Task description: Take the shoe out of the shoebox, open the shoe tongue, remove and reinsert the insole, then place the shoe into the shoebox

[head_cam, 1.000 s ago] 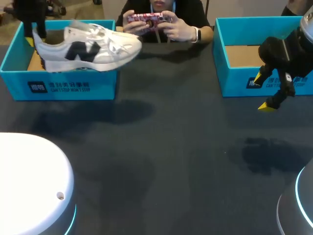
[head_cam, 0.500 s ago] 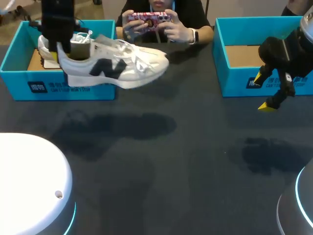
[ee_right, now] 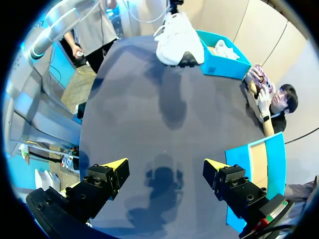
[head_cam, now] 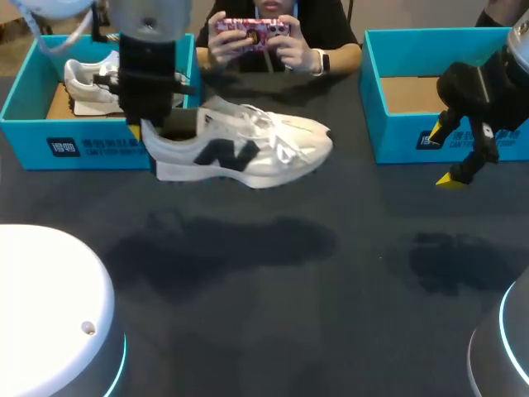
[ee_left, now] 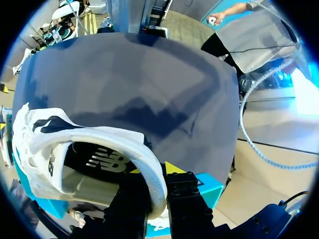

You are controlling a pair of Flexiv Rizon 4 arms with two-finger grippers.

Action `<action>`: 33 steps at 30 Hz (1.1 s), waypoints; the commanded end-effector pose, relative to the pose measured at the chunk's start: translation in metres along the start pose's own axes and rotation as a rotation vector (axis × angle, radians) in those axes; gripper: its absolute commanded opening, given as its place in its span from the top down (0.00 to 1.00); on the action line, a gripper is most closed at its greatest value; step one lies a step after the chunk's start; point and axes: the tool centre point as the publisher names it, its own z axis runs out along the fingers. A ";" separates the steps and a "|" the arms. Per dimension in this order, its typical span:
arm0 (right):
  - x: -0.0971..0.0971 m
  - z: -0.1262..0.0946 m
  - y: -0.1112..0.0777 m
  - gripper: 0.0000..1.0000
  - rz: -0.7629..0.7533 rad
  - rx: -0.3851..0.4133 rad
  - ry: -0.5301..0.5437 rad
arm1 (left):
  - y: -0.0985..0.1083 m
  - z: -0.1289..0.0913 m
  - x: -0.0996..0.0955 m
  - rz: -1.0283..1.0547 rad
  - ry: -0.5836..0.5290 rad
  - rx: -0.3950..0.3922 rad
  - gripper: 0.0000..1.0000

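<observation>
The left gripper (ee_left: 156,188) pinches the shoe (ee_left: 102,138) by its heel rim, which mostly hides the yellow tips; the right gripper (ee_right: 164,168) gapes wide

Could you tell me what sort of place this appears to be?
Probably a robot test bench: a dark table with two teal shoeboxes, and the left gripper holding a white shoe by its heel above it.

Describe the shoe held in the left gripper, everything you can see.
White shoe with a dark side logo, white laces, pale sole and dark insole. It hangs roughly level above the table, shadow below, toe toward the right, just beside the left shoebox. Only the left gripper touches it, shut on the heel collar.
</observation>
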 end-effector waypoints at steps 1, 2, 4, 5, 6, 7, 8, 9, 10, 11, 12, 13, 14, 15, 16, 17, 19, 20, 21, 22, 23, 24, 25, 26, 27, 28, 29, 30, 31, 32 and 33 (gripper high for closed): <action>-0.001 0.001 0.000 0.00 0.000 0.002 0.001 | -0.014 -0.002 -0.015 -0.017 0.006 -0.025 1.00; -0.001 0.001 0.000 0.00 0.000 0.002 0.001 | -0.017 -0.001 -0.018 -0.018 0.006 -0.024 1.00; -0.001 0.001 0.000 0.00 0.000 0.002 0.001 | -0.022 0.000 -0.025 -0.019 0.005 -0.008 1.00; -0.001 0.001 0.000 0.00 0.000 0.002 0.001 | -0.025 0.000 -0.028 -0.020 0.008 0.000 1.00; -0.001 0.001 0.000 0.00 0.000 0.002 0.001 | -0.028 0.001 -0.032 -0.026 0.005 0.013 1.00; -0.001 0.001 0.000 0.00 0.000 0.002 0.001 | -0.030 0.002 -0.035 -0.032 0.001 0.017 1.00; -0.001 0.001 0.000 0.00 0.000 0.002 0.001 | -0.033 0.003 -0.039 -0.033 0.004 0.018 1.00; -0.001 0.001 0.000 0.00 0.000 0.002 0.001 | -0.035 0.004 -0.042 -0.036 0.001 0.033 1.00; -0.001 0.001 0.000 0.00 0.000 0.002 0.001 | -0.037 0.005 -0.046 -0.037 0.002 0.036 1.00; -0.001 0.001 0.000 0.00 0.000 0.002 0.001 | -0.040 0.007 -0.050 -0.045 0.005 0.036 1.00; -0.001 0.001 0.000 0.00 0.000 0.002 0.001 | -0.043 0.009 -0.053 -0.045 0.005 0.039 1.00; -0.001 0.001 0.000 0.00 0.000 0.002 0.001 | -0.046 0.011 -0.057 -0.045 0.010 0.038 1.00; -0.001 0.001 0.000 0.00 0.000 0.002 0.001 | -0.048 0.014 -0.060 -0.056 0.012 0.040 1.00; -0.001 0.001 0.000 0.00 0.000 0.002 0.001 | -0.050 0.017 -0.064 -0.054 0.013 0.041 1.00; -0.001 0.001 0.000 0.00 0.000 0.002 0.001 | -0.051 0.020 -0.067 -0.056 0.015 0.044 1.00; -0.001 0.001 0.000 0.00 0.000 0.002 0.001 | -0.052 0.022 -0.069 -0.058 0.016 0.048 1.00; -0.001 0.001 0.000 0.00 0.000 0.002 0.001 | -0.054 0.029 -0.074 -0.058 0.010 0.049 1.00; -0.001 0.001 0.000 0.00 0.000 0.002 0.001 | -0.055 0.033 -0.077 -0.054 0.008 0.067 1.00; -0.001 0.001 0.000 0.00 0.000 0.002 0.001 | -0.056 0.036 -0.079 -0.049 0.003 0.083 1.00; -0.001 0.001 0.000 0.00 0.000 0.002 0.001 | -0.057 0.040 -0.081 -0.055 0.005 0.077 1.00; -0.001 0.001 0.000 0.00 0.000 0.002 0.001 | -0.058 0.043 -0.082 -0.059 0.008 0.080 1.00; -0.001 0.001 0.000 0.00 0.000 0.002 0.001 | -0.058 0.047 -0.083 -0.058 0.006 0.083 1.00; -0.001 0.001 0.000 0.00 0.000 0.002 0.001 | -0.060 0.051 -0.084 -0.058 0.001 0.079 1.00; -0.001 0.001 0.000 0.00 0.000 0.002 0.001 | -0.060 0.055 -0.086 -0.059 0.002 0.078 1.00; -0.001 0.001 0.000 0.00 0.000 0.002 0.001 | -0.059 0.060 -0.086 -0.055 0.005 0.090 1.00; -0.001 0.001 0.000 0.00 0.000 0.002 0.001 | -0.059 0.065 -0.086 -0.049 0.004 0.084 1.00; -0.001 0.001 0.000 0.00 0.000 0.002 0.001 | -0.060 0.070 -0.087 -0.057 0.009 0.076 1.00; -0.001 0.001 0.000 0.00 0.000 0.002 0.001 | -0.060 0.077 -0.088 -0.054 0.009 0.073 1.00; -0.001 0.001 0.000 0.00 0.000 0.002 0.001 | -0.061 0.082 -0.089 -0.048 0.005 0.073 1.00; -0.001 0.001 0.000 0.00 0.000 0.002 0.001 | -0.061 0.088 -0.091 -0.049 0.007 0.068 1.00; -0.001 0.001 0.000 0.00 0.000 0.002 0.001 | -0.061 0.094 -0.093 -0.039 0.006 0.083 1.00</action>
